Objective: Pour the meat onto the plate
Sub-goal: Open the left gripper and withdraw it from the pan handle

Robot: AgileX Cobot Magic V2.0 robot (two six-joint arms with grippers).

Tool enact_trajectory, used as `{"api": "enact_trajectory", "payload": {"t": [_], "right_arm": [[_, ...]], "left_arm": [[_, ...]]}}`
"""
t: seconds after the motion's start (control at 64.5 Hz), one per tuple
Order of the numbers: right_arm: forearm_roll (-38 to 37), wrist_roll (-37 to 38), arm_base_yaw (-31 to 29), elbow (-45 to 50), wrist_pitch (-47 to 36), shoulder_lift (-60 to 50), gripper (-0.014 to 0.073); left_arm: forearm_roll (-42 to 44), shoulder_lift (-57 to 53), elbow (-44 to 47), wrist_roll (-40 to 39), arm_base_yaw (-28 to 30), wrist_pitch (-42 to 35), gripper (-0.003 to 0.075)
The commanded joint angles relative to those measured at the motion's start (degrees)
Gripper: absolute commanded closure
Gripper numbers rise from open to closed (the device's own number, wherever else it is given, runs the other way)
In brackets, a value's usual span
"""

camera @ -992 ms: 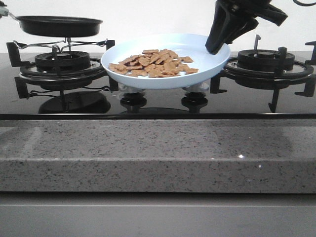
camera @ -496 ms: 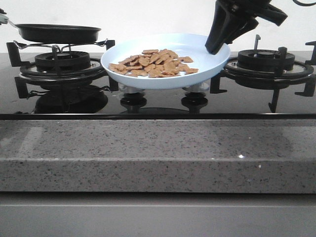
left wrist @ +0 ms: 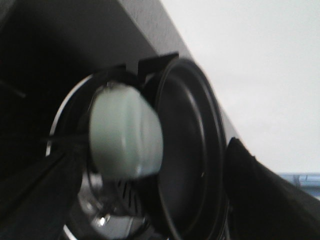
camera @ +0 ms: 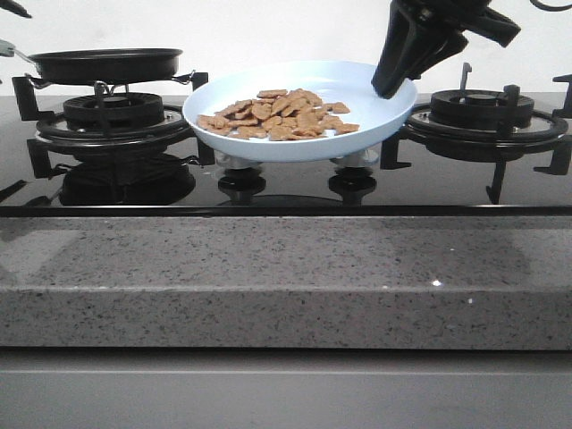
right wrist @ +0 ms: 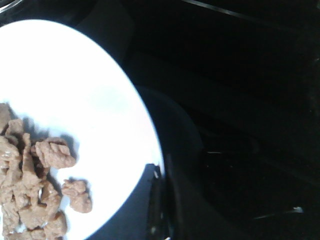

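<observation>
The meat [camera: 277, 114] lies as a heap of small orange-brown slices on the pale blue plate [camera: 357, 85]. My right gripper [camera: 393, 85] is shut on the plate's right rim and holds it tilted towards the front above the middle of the stove. In the right wrist view a dark finger [right wrist: 162, 200] clamps the rim of the plate [right wrist: 85, 100], with the meat [right wrist: 30, 190] to one side. The black frying pan [camera: 105, 64] sits on the left burner. My left gripper [camera: 11, 8] is above the pan's pale handle [camera: 5, 46], open and apart from it. The left wrist view shows the handle's end [left wrist: 125, 132] between my spread fingers.
The left burner grate [camera: 112, 116] carries the pan. The right burner grate [camera: 487, 112] stands beside my right arm. Two stove knobs [camera: 241, 183] are under the plate. The grey stone counter edge [camera: 286, 277] runs along the front.
The pan has come down onto the left burner grate. My left gripper has let go of the handle. The plate and right arm have not moved.
</observation>
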Motion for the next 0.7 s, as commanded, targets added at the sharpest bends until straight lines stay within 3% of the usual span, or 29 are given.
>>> {"api": "enact_trajectory", "payload": {"t": [0.0, 0.109, 0.233, 0.574, 0.682], "right_arm": [[2.10, -0.30, -0.18, -1.48, -2.09, -3.43, 0.0652], [2.10, -0.30, -0.18, -1.48, -2.09, -3.43, 0.0652], [2.10, -0.30, -0.18, -1.48, -2.09, -3.43, 0.0652], [2.10, -0.30, -0.18, -1.48, -2.09, -3.43, 0.0652], [2.10, -0.30, -0.18, -1.48, -2.09, -3.43, 0.0652]], "left_arm": [[-0.41, -3.48, -1.72, -0.69, 0.06, 4.39, 0.0144], [1.39, -3.99, -1.72, -0.69, 0.06, 7.16, 0.0154], [4.37, -5.64, -1.59, -0.58, 0.06, 8.11, 0.0225], [5.97, -12.22, -0.34, -0.58, 0.06, 8.00, 0.0708], [5.95, -16.04, 2.56, 1.45, 0.06, 7.20, 0.0741]]}}
